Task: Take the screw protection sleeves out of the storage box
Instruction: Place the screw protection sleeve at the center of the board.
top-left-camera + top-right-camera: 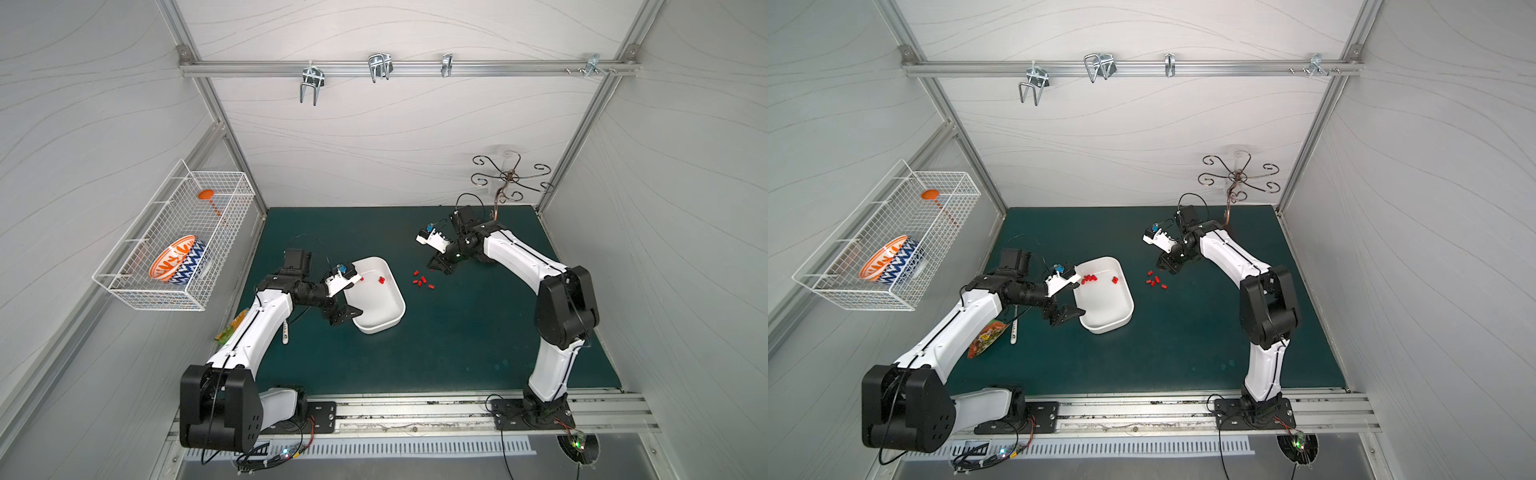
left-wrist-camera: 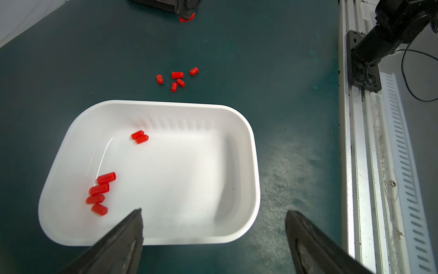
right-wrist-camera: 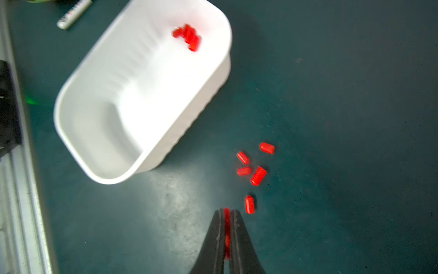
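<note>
The job is about half done. The storage box sits on the green counter, and it has six screw protection sleeves in it. Four of them lie close together in a bunch near one corner. Two more lie side by side by the far wall of the box.

Five little red sleeves are already out. They lie on the counter in a loose group just beside the box.

The right pincer is squeezed tight on one more sleeve, and you can see the red between its two black fingers. It is outside the box, over the counter, right next to the five that are out. My guess is that this one is about to be let go there.

The left pincer is open very wide and holds nothing. One finger is over the box and the other is over the counter beside it.

So five are out, one is on its way, and six are left to take out. Those six are tiny and some touch each other, so picking just one may be tricky.
</note>
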Controlling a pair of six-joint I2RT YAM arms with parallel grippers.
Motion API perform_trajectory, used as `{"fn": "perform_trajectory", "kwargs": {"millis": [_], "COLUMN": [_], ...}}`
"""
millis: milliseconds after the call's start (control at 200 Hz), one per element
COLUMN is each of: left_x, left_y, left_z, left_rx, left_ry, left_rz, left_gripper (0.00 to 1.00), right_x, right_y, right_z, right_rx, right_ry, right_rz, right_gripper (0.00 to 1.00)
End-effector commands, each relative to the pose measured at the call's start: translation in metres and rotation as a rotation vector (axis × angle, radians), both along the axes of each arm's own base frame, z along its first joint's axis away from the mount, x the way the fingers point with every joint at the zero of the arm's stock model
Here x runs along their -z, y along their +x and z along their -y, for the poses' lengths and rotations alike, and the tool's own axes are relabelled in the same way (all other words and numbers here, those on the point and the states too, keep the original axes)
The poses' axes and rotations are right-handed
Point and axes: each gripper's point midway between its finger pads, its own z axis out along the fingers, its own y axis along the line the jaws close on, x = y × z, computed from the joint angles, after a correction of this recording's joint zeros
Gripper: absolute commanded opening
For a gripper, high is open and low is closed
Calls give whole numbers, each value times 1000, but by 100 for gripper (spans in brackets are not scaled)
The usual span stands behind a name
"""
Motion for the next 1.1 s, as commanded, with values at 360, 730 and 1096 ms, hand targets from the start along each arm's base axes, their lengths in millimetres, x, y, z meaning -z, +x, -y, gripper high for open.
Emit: {"fn": "perform_trajectory", "kwargs": {"millis": [360,730,1096], "left_x": [-2,1,0], "left_y": [2,2,39], "left_z": [14,6,-7], "left_rx": [-1,-33,-120], "left_ry": [-10,50,152], "left_rz": [74,60,74], "left_gripper": [96,96,84], "right_x": [86,45,-59], "right_y": [11,16,-52], "right_z": [10,12,4], "right_rx": [118,125,-91], "right_ry": [-206,-72,162], "right_rz": [-140,-147,-24], "right_gripper": [19,40,57]}}
